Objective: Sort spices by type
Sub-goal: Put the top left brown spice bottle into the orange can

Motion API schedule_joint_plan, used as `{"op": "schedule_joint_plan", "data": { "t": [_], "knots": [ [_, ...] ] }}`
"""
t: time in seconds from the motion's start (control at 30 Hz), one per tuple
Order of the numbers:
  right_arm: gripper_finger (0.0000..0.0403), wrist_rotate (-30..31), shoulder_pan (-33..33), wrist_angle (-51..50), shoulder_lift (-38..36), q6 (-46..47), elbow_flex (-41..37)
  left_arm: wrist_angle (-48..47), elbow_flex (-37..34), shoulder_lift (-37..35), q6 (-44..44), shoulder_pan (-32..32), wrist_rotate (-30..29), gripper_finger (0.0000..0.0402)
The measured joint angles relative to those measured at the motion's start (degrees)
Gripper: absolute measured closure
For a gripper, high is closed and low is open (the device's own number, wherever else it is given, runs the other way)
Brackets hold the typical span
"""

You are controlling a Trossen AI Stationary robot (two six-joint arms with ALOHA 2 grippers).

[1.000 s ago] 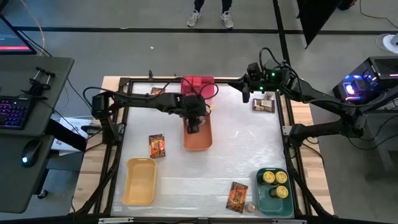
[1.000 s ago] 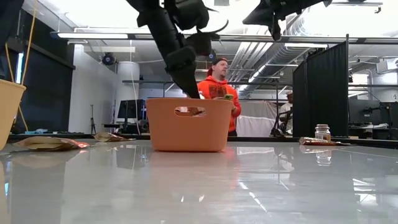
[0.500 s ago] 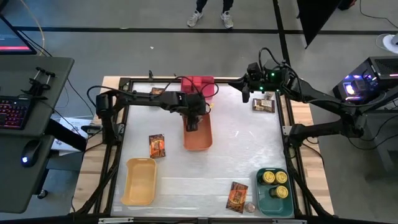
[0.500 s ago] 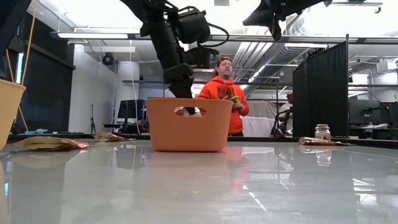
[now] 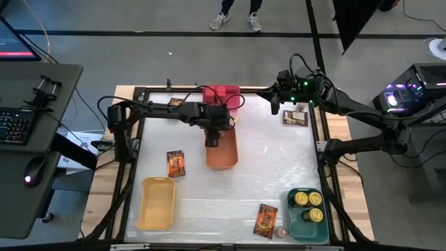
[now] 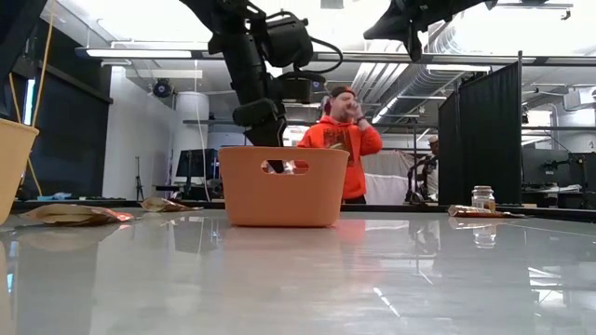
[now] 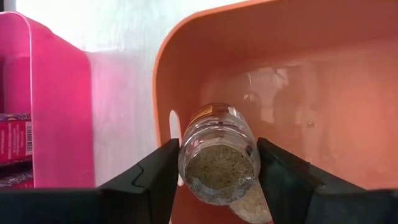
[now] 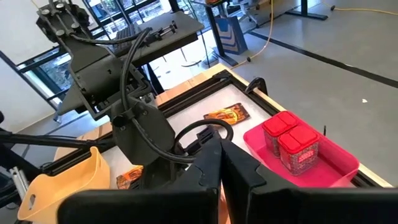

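Left gripper is down inside the orange bin, fingers set either side of a small glass spice jar. Can't tell whether they pinch it or have just let go; pads look right at the glass. Jar points base-first at the wrist camera, over the bin's end by the handle slot.

Risks, as I judge them: if the fingers part while the jar is tilted, it could drop on its side, roll, or knock the wall. If the gripper lifts off crooked, a finger may catch the bin's rim and drag the bin across the surface.

Right gripper hangs high over the far right corner, fingers pressed together, holding nothing.

Containers:
- pink bin, far edge: red boxes.
- green bin, near right: yellow-topped tins.
- yellow bin, near left: looks bare.

Loose on the surface: packets at and one by the far rail; one tiny jar just beside the green bin.
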Motion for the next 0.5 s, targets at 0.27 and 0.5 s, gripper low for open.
{"op": "schedule_joint_plan", "data": {
  "t": [0.27,0.5],
  "knots": [
    [0.0402,0.32,0.0,0.0,0.0,0.0,0.0,0.02,0.0,-0.02,-0.53,-0.09,2.44,0.0199],
    [0.0402,0.32,0.0,0.0,0.0,0.2,0.0,-0.06,0.0,-0.04,-1.04,-0.13,3.28,0.0173]
  ]
}}
